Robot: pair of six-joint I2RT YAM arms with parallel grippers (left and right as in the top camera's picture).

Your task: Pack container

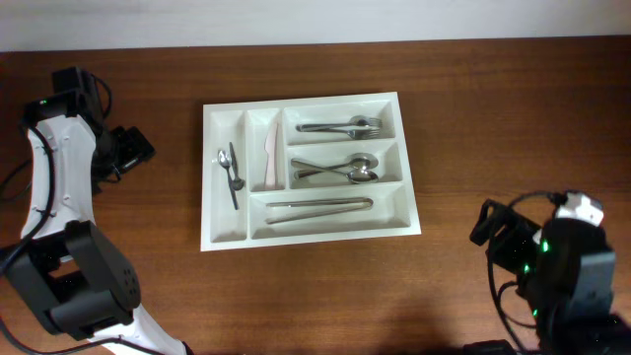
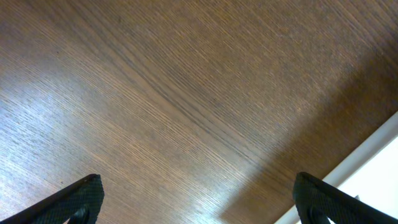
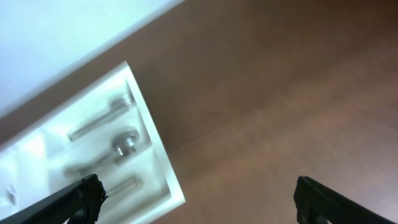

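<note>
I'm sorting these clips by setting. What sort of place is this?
Probably a robotics lab bench, not a home kitchen: wooden table, white cutlery tray of forks and spoons, a robot left arm and right arm flanking it.

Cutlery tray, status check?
Left end effector open, empty, over bare table. Right end effector open, empty, clear of tray. Tray loaded in all five compartments. Nothing blocking it.
</note>
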